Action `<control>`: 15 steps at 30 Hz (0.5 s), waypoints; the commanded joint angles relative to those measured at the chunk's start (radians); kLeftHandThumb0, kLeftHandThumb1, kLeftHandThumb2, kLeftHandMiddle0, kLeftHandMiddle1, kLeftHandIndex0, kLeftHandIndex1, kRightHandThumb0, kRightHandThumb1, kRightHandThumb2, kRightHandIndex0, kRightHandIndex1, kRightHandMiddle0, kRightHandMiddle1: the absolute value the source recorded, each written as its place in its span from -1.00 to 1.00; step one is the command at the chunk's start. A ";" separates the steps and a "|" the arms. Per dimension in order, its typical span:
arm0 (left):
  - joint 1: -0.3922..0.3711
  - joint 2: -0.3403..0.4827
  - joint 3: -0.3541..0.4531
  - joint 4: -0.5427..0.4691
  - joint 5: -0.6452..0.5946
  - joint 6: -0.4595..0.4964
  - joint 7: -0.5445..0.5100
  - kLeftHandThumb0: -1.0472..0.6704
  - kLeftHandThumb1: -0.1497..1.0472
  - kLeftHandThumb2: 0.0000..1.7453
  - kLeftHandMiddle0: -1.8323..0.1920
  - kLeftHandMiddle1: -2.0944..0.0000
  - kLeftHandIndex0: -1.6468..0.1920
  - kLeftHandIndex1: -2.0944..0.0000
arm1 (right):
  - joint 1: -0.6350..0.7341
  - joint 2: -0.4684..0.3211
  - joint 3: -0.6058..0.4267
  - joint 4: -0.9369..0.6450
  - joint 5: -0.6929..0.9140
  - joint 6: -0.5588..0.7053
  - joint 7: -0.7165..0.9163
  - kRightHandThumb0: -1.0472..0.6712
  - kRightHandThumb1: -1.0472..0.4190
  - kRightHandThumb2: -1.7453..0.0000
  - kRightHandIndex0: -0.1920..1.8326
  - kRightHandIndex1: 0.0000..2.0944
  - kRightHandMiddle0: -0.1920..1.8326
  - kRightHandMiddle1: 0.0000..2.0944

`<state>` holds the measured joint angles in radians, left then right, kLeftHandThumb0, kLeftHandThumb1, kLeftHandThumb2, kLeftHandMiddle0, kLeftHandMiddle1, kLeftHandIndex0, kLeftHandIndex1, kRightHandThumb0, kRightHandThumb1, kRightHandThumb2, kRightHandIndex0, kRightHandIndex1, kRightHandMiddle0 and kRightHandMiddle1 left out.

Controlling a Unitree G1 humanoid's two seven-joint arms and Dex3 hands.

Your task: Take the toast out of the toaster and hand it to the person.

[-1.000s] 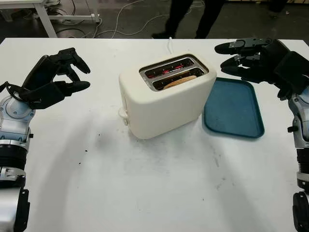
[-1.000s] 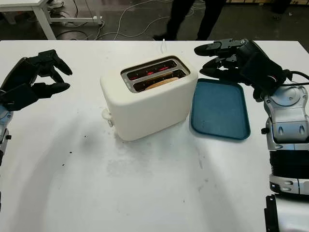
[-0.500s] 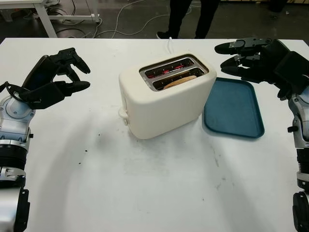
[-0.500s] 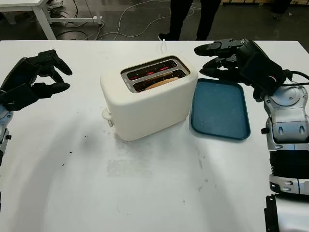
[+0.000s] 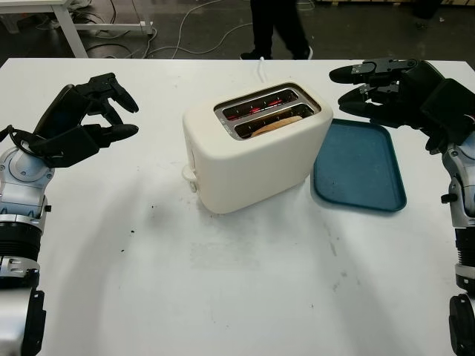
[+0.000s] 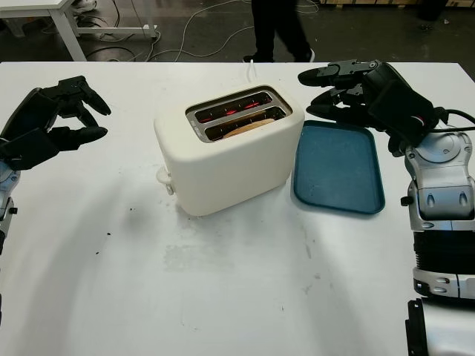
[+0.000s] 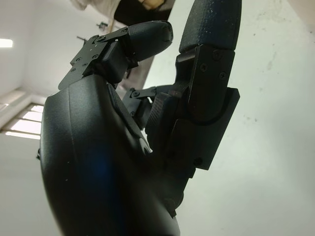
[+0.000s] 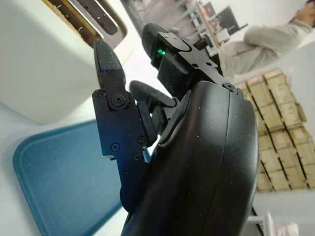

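Observation:
A cream two-slot toaster (image 5: 256,152) stands mid-table, its elements glowing red. A slice of toast (image 5: 278,124) sits low in the nearer slot, only its top edge showing. My left hand (image 5: 130,117) hovers over the table well left of the toaster, holding nothing. To the right, my right hand (image 5: 341,90) is open in the air beside the toaster's top and above the far end of a blue tray (image 5: 358,167). In the right wrist view the toaster (image 8: 44,73) and the tray (image 8: 59,187) lie just past my fingers (image 8: 115,123).
A person's dark legs (image 5: 274,30) cross the floor beyond the table's far edge. Another person (image 8: 270,42) in a light top sits in the background of the right wrist view. The toaster's white cord (image 5: 261,68) runs off the far edge. Crumbs (image 5: 141,219) dot the white tabletop.
The person behind the table has stepped to the left. Both hands, the toaster and the toast have stayed where they were.

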<state>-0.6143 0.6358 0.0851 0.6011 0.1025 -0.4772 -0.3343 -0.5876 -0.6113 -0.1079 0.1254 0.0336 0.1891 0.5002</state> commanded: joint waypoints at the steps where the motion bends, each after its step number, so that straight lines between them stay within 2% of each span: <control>1: 0.006 -0.004 0.005 -0.004 -0.007 0.000 0.007 -1.00 0.79 -0.70 0.21 -0.33 0.35 -0.35 | -0.013 0.000 -0.001 -0.011 0.002 0.002 -0.006 -0.21 -0.77 1.00 -0.39 -0.14 -0.04 -1.00; 7: 0.002 -0.001 0.003 0.008 -0.007 -0.014 0.003 -1.00 0.79 -0.70 0.21 -0.32 0.36 -0.35 | -0.014 0.001 -0.002 0.010 0.005 -0.026 0.000 -0.23 -0.77 1.00 -0.37 -0.13 -0.03 -0.99; 15: 0.001 -0.004 0.004 0.007 -0.008 -0.010 0.005 -1.00 0.79 -0.70 0.21 -0.33 0.35 -0.35 | -0.012 0.005 -0.004 -0.010 0.008 0.004 -0.007 -0.21 -0.77 1.00 -0.38 -0.14 -0.03 -0.99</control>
<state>-0.6144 0.6358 0.0851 0.6014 0.1025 -0.4785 -0.3338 -0.5876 -0.6110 -0.1080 0.1294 0.0337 0.1853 0.5002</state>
